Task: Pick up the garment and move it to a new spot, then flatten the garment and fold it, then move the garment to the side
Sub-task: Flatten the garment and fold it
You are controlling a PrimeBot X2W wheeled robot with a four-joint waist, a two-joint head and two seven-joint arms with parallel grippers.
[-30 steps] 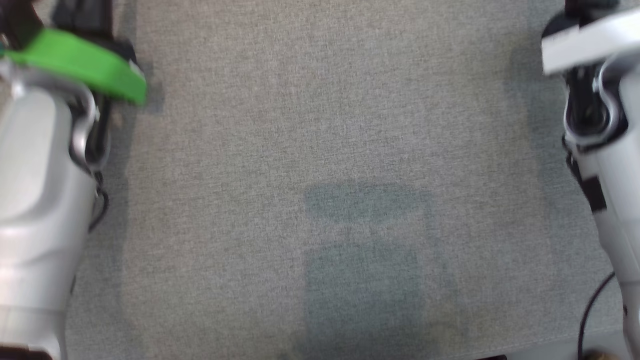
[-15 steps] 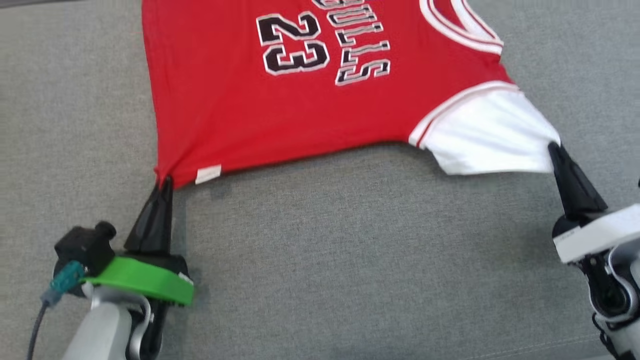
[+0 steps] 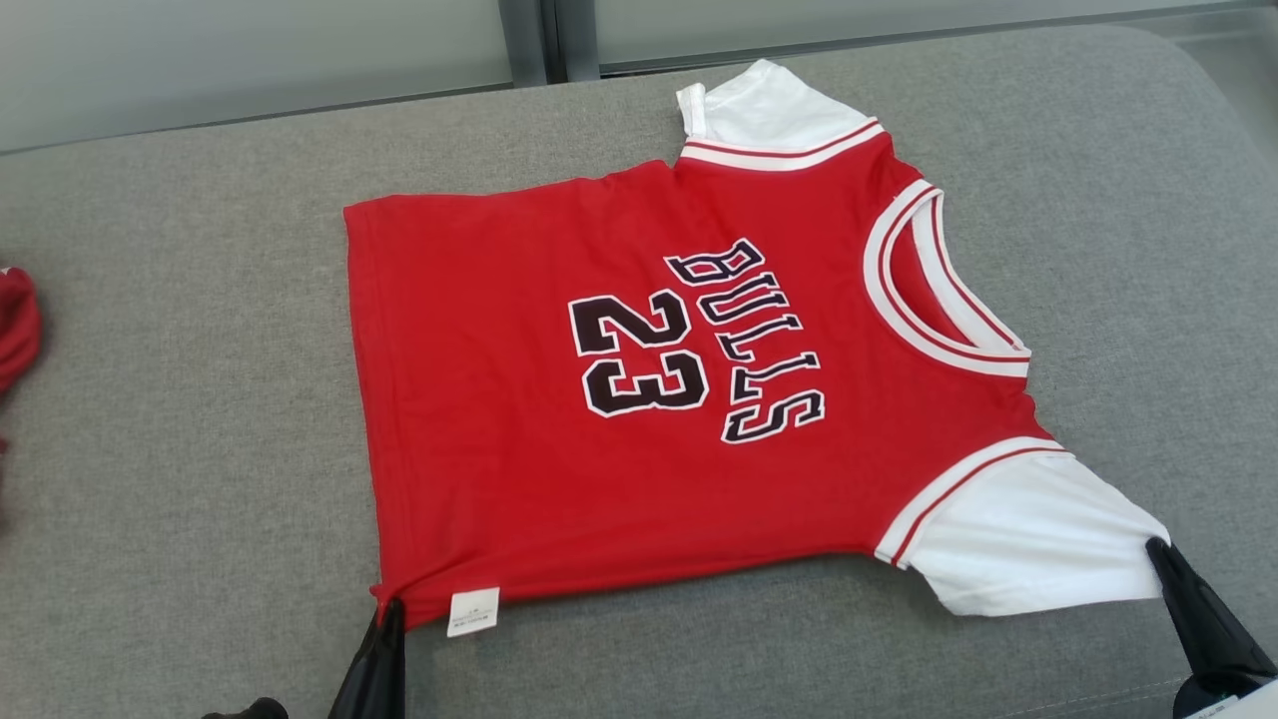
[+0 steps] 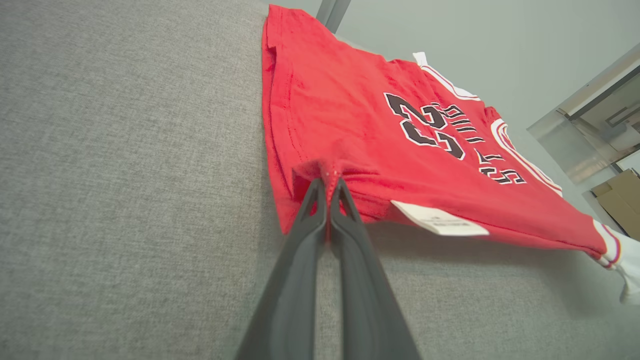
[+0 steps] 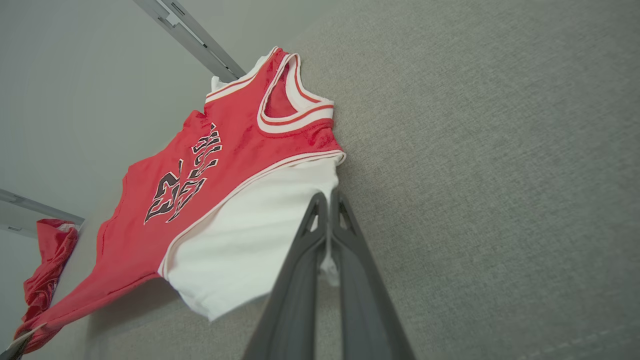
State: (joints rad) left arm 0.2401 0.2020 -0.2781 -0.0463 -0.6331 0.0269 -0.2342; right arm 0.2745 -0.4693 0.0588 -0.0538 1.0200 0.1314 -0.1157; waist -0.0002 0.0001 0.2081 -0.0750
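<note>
Surface: a grey woven cushion (image 3: 180, 419) with a stitched seam along its near edge and a rounded far right corner.
Room: a pale wall (image 3: 250, 50) rises behind the cushion's far edge, with a grey upright strip (image 3: 544, 40) set in it.
Container: a brown cardboard box (image 4: 622, 197) lies past the cushion's far side, in the left wrist view; what it holds cannot be told.
Garment: a red jersey (image 3: 559, 419) printed "BULLS 23" lies spread face up on the cushion's middle. Its neck is toward the cushion's right end and its near edge is raised a little off the cushion.
Left arm: the left gripper (image 3: 389, 611) is at the cushion's near edge. Its fingers are closed tight on the jersey's near hem corner, just beside a white label (image 3: 472, 611).
Right arm: the right gripper (image 3: 1158, 547) is toward the cushion's near right corner, its fingers pinched together on the edge of the near white sleeve (image 3: 1038, 539).
Other cloth: a bunched red cloth (image 3: 15, 330) sits at the cushion's left end, well apart from the jersey.
</note>
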